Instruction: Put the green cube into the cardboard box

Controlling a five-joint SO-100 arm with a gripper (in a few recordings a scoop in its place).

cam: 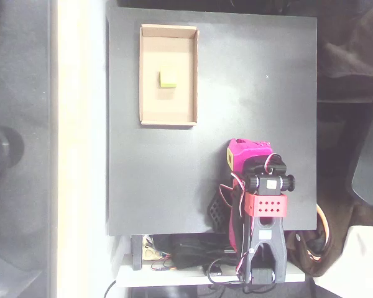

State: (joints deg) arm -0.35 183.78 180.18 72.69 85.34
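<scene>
Magenta gripper [236,156] folded back near the table's [174,186] bottom right edge, empty, its grip state unclear, green cube [168,78] resting inside the cardboard box [143,74] near the top left corner.

Wide open black counter [174,167] between the tool [231,160] and cardboard box [168,121]; just its low walls block.

Overhead view: arm [261,205] with magenta upper shell bearing a small yellow patch [229,158] on its left side. A black motor block with red and white wires sits behind it, then a red bracket [267,205] pierced with small round holes and a forked dark-grey link [264,248].
</scene>
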